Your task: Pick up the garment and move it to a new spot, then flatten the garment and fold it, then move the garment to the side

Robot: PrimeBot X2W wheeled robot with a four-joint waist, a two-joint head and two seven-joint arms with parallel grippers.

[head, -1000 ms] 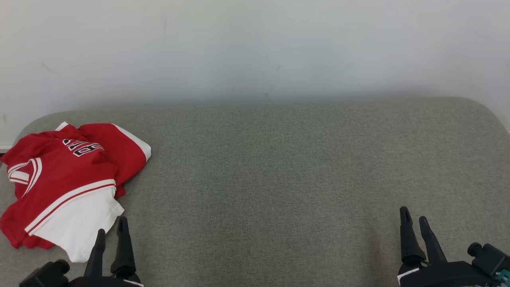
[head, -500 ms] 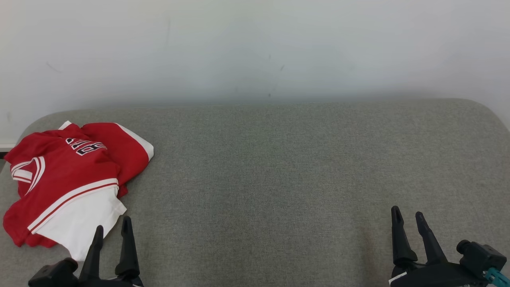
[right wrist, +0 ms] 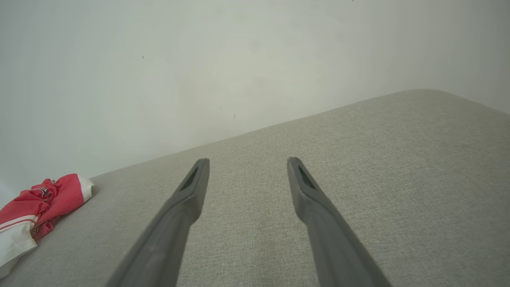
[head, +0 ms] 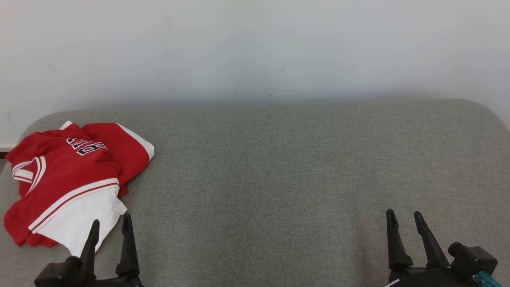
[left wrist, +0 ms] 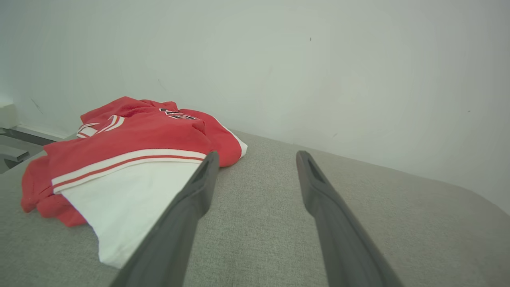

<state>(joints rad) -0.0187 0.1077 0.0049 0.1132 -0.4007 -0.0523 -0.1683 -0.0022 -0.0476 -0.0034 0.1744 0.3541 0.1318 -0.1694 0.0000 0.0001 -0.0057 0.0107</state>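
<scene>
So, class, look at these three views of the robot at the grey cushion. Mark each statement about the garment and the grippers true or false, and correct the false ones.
1. The garment lies at the left end of the grey cushion. True.
2. The left gripper is shut on the garment's white part. False: its jaws stand open and grip nothing; it sits by the white edge.
3. The right gripper is open above bare cushion, far from the garment. True.
4. The garment is blue and yellow. False: it is red and white, with striped trim.
</scene>
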